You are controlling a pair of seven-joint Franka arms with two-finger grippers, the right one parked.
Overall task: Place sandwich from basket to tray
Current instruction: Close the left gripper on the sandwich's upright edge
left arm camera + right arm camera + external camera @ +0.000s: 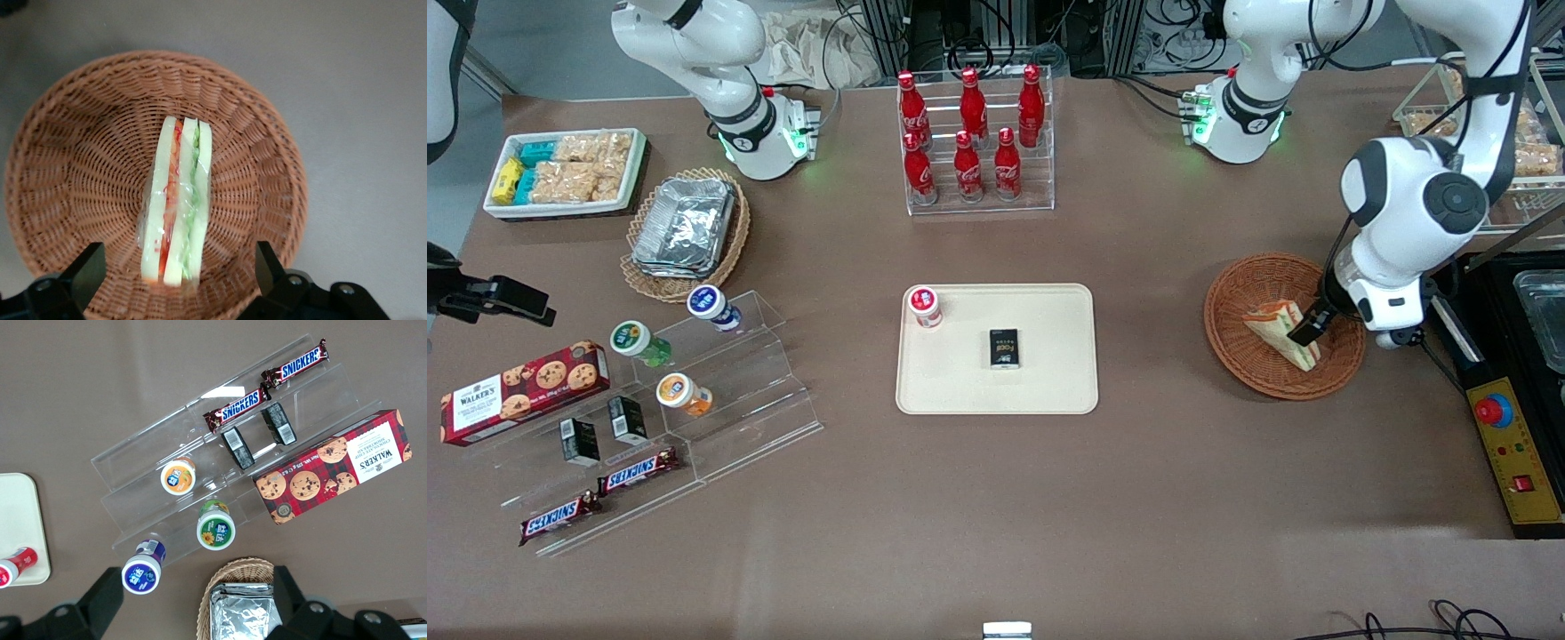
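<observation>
The sandwich, a plastic-wrapped wedge of pale bread with orange-red and green layers, lies in the round brown wicker basket toward the working arm's end of the table. My left gripper hangs low over the basket and is open. Its black fingers stand wide apart on either side of the sandwich's broad end, clear of the wrap. The cream tray lies flat at the table's middle, well apart from the basket.
On the tray stand a small red-capped bottle and a small black box. A yellow control box with a red button lies beside the basket. A rack of red cola bottles stands farther from the front camera than the tray.
</observation>
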